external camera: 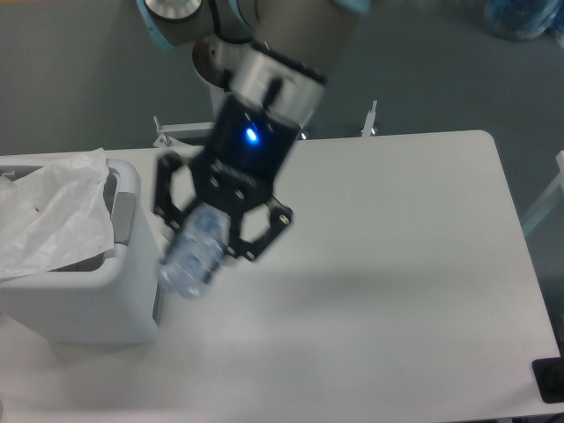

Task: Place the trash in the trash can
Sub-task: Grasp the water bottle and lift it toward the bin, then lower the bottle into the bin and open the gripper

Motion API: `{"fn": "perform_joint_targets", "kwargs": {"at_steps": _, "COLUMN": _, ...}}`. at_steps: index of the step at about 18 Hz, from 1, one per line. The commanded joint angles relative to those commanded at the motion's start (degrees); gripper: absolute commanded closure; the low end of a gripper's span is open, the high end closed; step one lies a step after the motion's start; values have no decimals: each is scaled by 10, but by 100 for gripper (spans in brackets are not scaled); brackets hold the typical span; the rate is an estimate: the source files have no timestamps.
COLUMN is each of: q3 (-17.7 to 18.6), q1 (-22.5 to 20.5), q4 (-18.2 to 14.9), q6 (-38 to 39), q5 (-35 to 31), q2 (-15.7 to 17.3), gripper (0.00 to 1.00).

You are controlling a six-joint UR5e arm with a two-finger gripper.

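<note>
My gripper is raised well above the table and shut on the clear plastic bottle, which points down towards the camera and looks blurred. It hangs just right of the white trash can at the left edge. The crinkled white plastic bag lies draped over the can's open top. The bottle's cap is hidden.
The white table spreads to the right of the can. The arm's base column stands behind the table's far edge. A dark object sits at the near right corner.
</note>
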State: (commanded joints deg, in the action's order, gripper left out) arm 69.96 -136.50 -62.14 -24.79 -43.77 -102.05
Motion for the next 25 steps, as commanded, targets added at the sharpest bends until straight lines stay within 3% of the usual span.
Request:
{"fn": "perform_joint_targets", "kwargs": {"at_steps": 11, "q3": 4, "q1": 92, "q4": 62, "q6": 24, "q5": 11, "q2": -4, "gripper": 51}}
{"fn": "perform_joint_targets", "kwargs": {"at_steps": 16, "q3": 6, "q1": 124, "q4": 74, "q6": 22, "q5": 10, "q2": -36, "gripper": 51}}
{"fn": "perform_joint_targets", "kwargs": {"at_steps": 22, "q3": 43, "q1": 130, "q4": 112, "q6": 18, "q5": 5, "q2": -63, "gripper": 50}}
{"fn": "perform_joint_targets", "kwargs": {"at_steps": 25, "q3": 51, "q1": 131, "q4": 113, "q6": 17, "q5": 3, "q2": -66, "gripper": 50}}
